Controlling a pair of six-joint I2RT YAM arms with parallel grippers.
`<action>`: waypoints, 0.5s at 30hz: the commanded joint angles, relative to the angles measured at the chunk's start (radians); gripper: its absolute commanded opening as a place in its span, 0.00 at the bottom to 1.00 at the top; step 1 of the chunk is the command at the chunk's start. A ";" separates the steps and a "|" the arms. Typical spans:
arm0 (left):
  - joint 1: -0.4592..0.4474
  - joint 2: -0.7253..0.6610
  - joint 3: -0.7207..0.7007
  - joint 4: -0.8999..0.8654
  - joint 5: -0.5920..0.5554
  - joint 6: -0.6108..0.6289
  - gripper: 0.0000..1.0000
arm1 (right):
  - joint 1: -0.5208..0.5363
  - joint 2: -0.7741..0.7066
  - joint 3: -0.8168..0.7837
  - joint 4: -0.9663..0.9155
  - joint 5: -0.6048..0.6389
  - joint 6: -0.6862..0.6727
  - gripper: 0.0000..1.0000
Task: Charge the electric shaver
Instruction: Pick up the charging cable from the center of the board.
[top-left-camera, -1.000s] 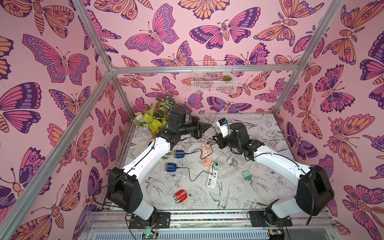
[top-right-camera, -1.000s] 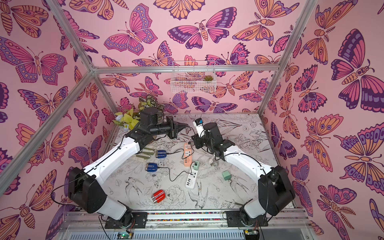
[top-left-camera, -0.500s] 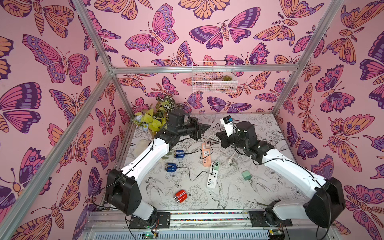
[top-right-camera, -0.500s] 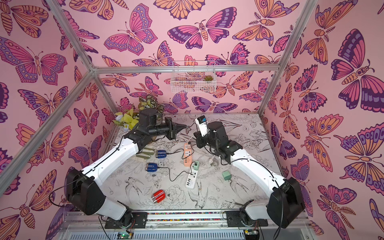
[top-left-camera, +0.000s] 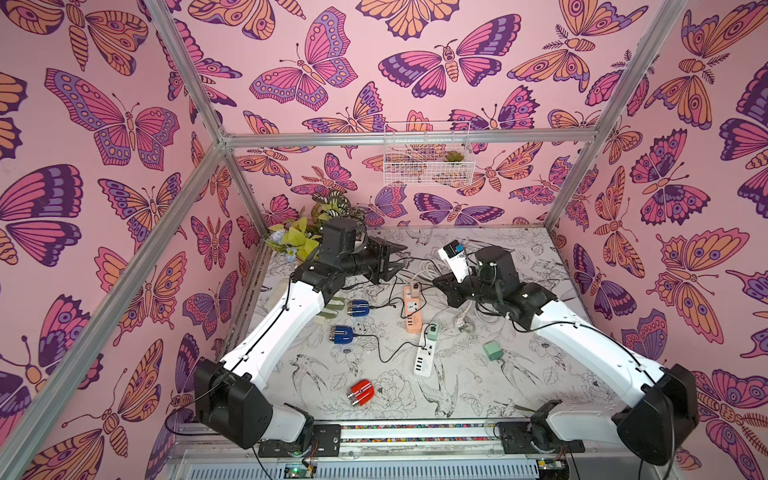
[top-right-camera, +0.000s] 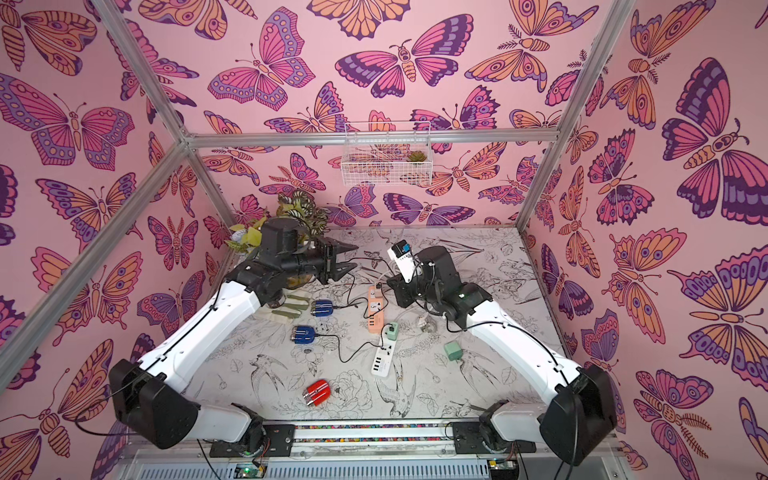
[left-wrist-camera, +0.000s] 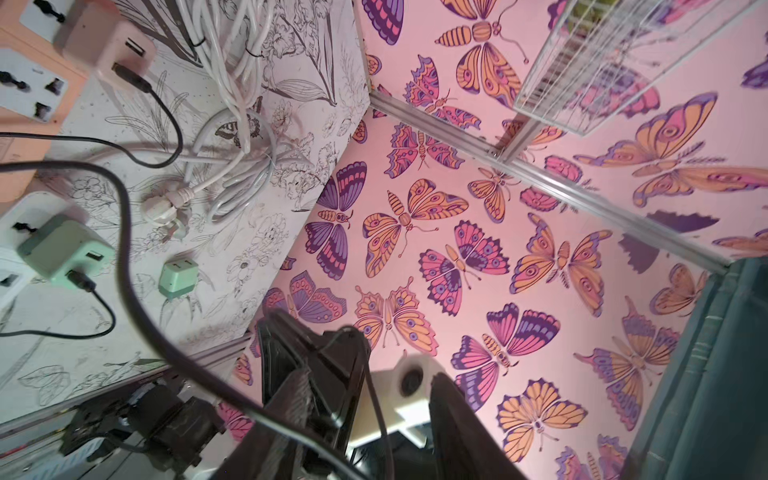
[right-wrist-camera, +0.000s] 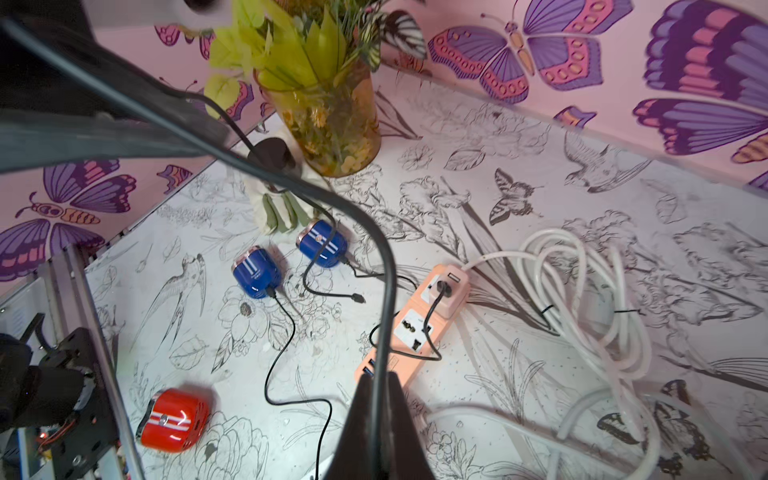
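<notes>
While right gripper (right-wrist-camera: 380, 386) clamps black cable (right-wrist-camera: 388, 299), left gripper (top-left-camera: 390, 262) gapes, gripping nothing.
Red shaver (right-wrist-camera: 172, 419) lies well apart from both.

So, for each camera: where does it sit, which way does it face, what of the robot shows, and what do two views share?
Both top views: high over the robot's base, looking down at the table; left arm and right arm show.
Left wrist: on the left arm, facing the butterfly wall past its open fingers.
Right wrist: on the right arm, facing the table; its fingers pinch a black cable.
Shared: pink power strip, in right wrist and both top views.
</notes>
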 joint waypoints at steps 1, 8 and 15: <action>-0.024 -0.020 0.004 -0.166 0.016 0.139 0.50 | -0.002 0.043 0.061 -0.077 -0.098 -0.021 0.00; 0.033 -0.100 -0.050 -0.305 -0.131 0.203 0.64 | -0.002 0.069 0.081 -0.101 -0.111 0.012 0.00; -0.047 -0.009 -0.001 -0.191 -0.080 0.182 0.35 | 0.004 0.117 0.109 -0.122 -0.173 0.032 0.00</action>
